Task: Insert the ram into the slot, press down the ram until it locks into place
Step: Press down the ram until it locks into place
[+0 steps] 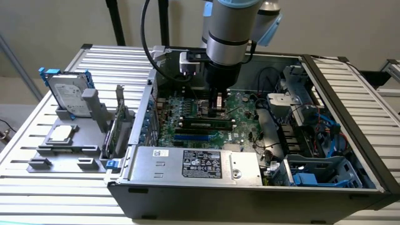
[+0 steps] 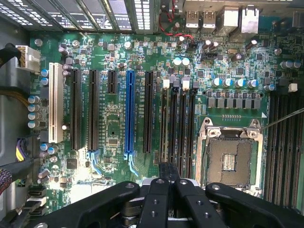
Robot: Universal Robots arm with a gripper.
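Observation:
In the exterior view the ram (image 1: 208, 124), a long thin stick with dark chips, stands on edge in a black slot (image 1: 234, 123) with pale end clips, on the motherboard inside the open case. My gripper (image 1: 218, 108) points straight down at the board just beyond the ram; I cannot tell whether it touches it. In the wrist view my gripper (image 2: 169, 167) is shut, its black fingertips (image 2: 164, 172) pressed together with nothing visible between them. They hang over the end of several parallel black slots (image 2: 183, 128). The ram itself I cannot make out there.
A blue slot (image 1: 192, 137) (image 2: 129, 114) lies beside the black ones, and an open CPU socket (image 2: 230, 156) next to them. A silver power supply (image 1: 194, 164) fills the case front. Drive bays and cables (image 1: 312, 126) crowd the exterior view's right. A hard drive (image 1: 69, 93) stands outside.

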